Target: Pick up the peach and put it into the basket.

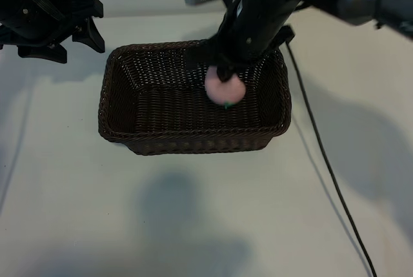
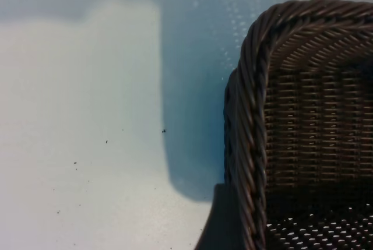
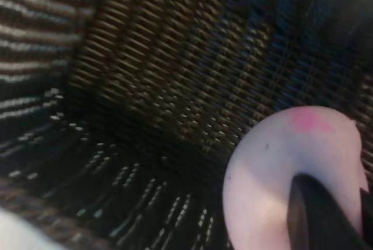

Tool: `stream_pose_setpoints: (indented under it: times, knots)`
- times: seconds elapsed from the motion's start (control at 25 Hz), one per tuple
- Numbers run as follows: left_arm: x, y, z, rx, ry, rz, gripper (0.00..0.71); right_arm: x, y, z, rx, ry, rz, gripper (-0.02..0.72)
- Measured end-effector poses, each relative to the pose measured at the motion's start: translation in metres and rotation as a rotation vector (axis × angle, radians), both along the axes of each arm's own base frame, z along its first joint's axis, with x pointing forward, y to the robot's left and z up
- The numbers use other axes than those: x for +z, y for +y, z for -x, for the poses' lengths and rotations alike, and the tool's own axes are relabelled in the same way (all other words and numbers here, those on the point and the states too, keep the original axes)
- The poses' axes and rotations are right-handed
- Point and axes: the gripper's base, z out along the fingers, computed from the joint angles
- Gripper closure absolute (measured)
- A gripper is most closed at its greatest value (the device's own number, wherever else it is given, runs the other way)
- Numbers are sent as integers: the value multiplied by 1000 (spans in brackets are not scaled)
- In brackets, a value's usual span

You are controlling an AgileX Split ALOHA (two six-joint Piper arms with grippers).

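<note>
The pink peach [image 1: 224, 88] hangs inside the right half of the dark brown wicker basket [image 1: 193, 143], well above its floor. My right gripper [image 1: 226, 73] reaches down from above and is shut on the peach. In the right wrist view one dark finger [image 3: 315, 215] lies across the peach [image 3: 268, 168], with the basket's woven wall [image 3: 145, 57] behind it. My left gripper [image 1: 90, 25] stays open over the table past the basket's far left corner and holds nothing. The left wrist view shows the left side of the basket's braided rim [image 2: 256, 116], its woven inside and bare table.
A black cable [image 1: 322, 154] runs across the white table from the right arm toward the near right edge. The right arm's bulk hangs over the basket's far right side. Bare table lies in front of the basket.
</note>
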Motion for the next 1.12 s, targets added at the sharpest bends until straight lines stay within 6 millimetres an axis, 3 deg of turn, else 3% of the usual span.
stream_pose_setpoints:
  times: [0.24, 0.44, 0.56, 0.64, 0.92, 1.0, 1.12]
  knots:
    - [0, 0, 0, 0, 0, 0, 119, -40, 5, -8, 3, 50, 48, 662]
    - [0, 0, 0, 0, 0, 0, 119, -43, 6, -8, 6, 51, 53, 660]
    - [0, 0, 0, 0, 0, 0, 119, -42, 5, -8, 7, 53, 54, 623]
    - [0, 0, 0, 0, 0, 0, 119, -37, 5, -7, 8, 48, 50, 537]
    - [0, 0, 0, 0, 0, 0, 119, 8, 6, -7, 27, 22, 23, 79]
    - [0, 0, 0, 0, 0, 0, 119, 22, 7, -7, 37, 25, 21, 26]
    - [0, 0, 0, 1, 0, 0, 119, 40, 7, -7, 51, 29, 23, 20]
